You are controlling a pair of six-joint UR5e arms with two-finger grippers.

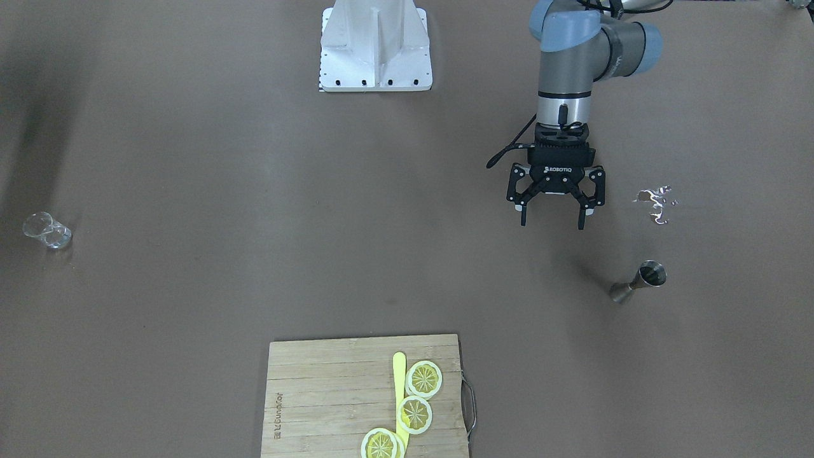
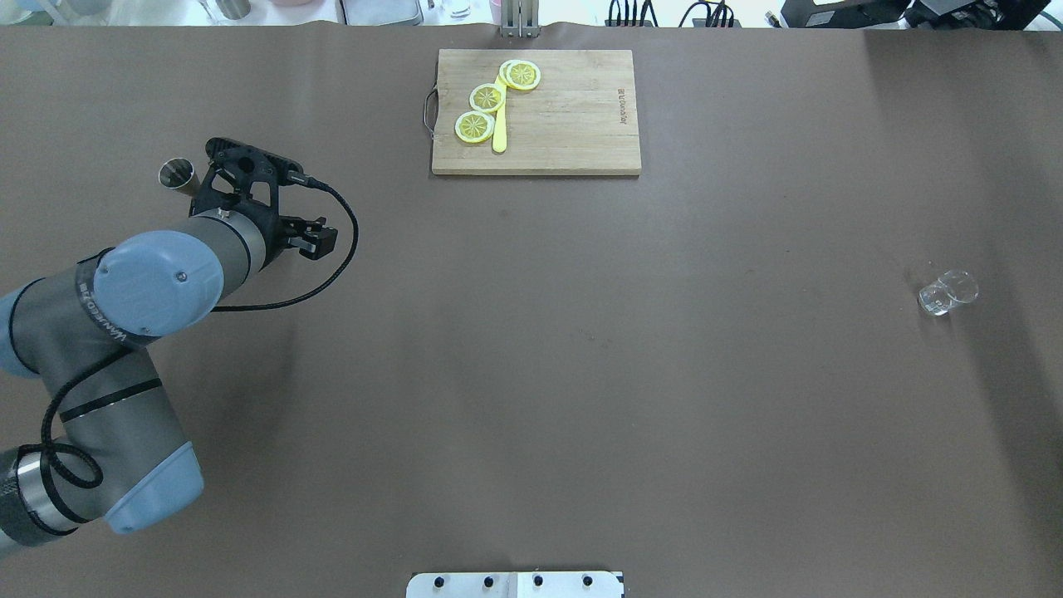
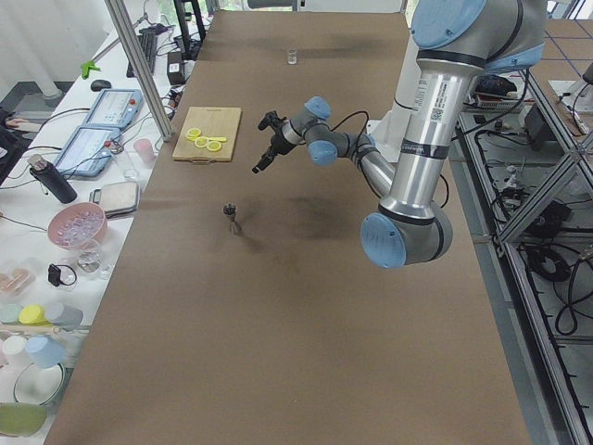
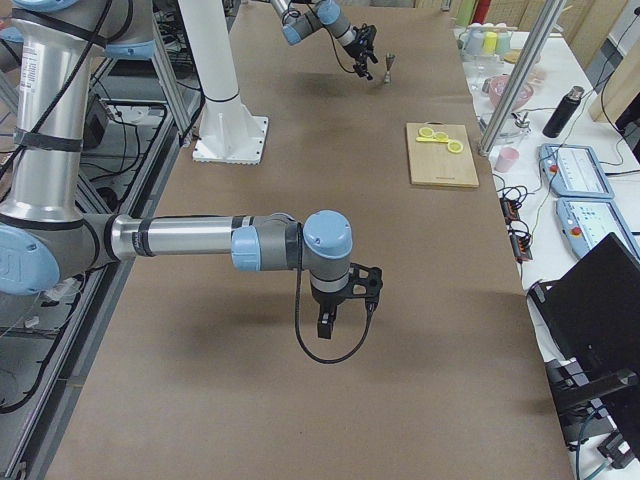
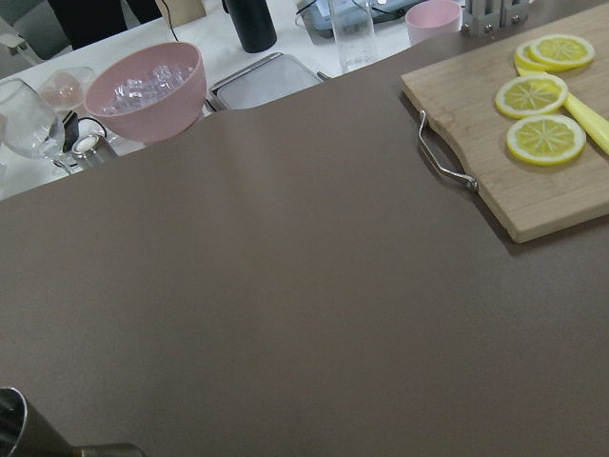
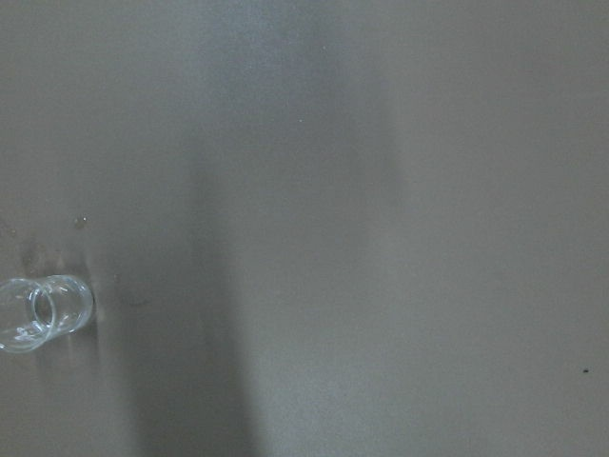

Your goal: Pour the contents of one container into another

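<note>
Now the left gripper (image 1: 552,221) hangs empty, fingers spread wide, near the upright steel jigger (image 1: 639,282) on the brown table (image 1: 254,222). The right gripper (image 4: 335,318) is spread too; the clear glass (image 1: 48,230) stands well apart, toward the table's other end.

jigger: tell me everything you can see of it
The jigger is small and made of shiny grey steel: two cones joined at a narrow waist. It stands upright on the table, resting on one cone with the other cone's open mouth up. The inside looks dark, and I cannot tell what it holds. Only the table touches it. The left pincer hangs open close by, apart from it. The glass cup is far off, at the table's other end.
</note>
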